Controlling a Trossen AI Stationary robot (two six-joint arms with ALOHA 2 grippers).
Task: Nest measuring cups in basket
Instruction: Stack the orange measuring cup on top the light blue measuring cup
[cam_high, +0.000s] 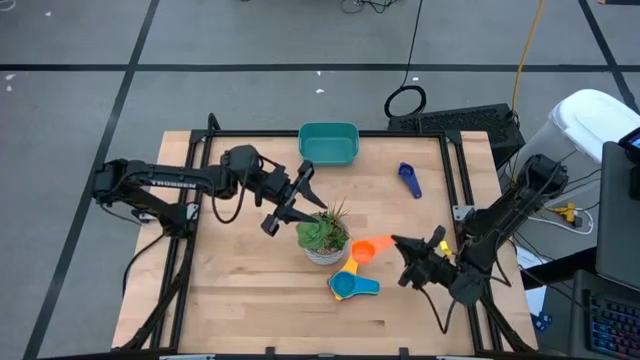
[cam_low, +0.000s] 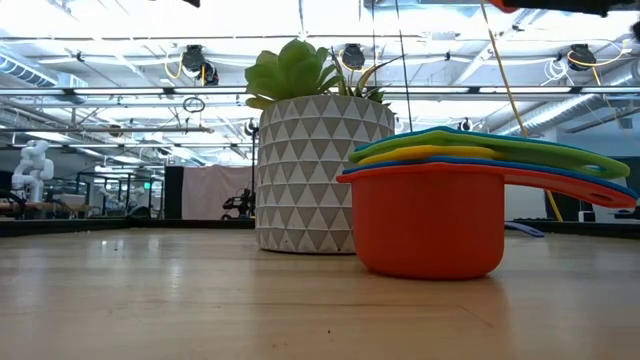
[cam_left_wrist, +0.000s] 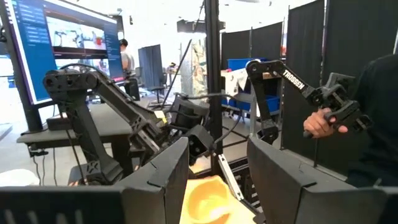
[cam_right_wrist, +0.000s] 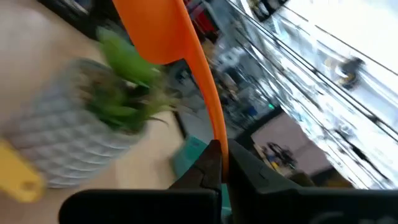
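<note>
My right gripper (cam_high: 398, 244) is shut on an orange measuring cup (cam_high: 365, 250), held in the air to the right of the potted plant (cam_high: 323, 237). A nested stack of measuring cups (cam_high: 352, 284) rests on its bottom cup on the table in front of the plant; the low view shows this stack (cam_low: 430, 215) with a red-orange cup lowest. A dark blue cup (cam_high: 408, 180) lies alone at the far right. The teal basket (cam_high: 329, 143) stands at the far edge. My left gripper (cam_high: 290, 205) hovers open to the left of the plant, holding nothing. My right gripper pinches the orange cup's flat handle (cam_right_wrist: 215, 134) between its two fingers, near the handle's free end. The fingers reach in about level from the table's right side, in line with the handle. The cup's bowl (cam_right_wrist: 155, 25) sticks out beyond the fingertips, lifted clear of the table.
The plant in its white patterned pot (cam_low: 320, 170) stands mid-table between the two grippers and between the stack and the basket. A person's hand (cam_left_wrist: 320, 121) on a control arm shows beyond the table. Bare wood lies at the near left.
</note>
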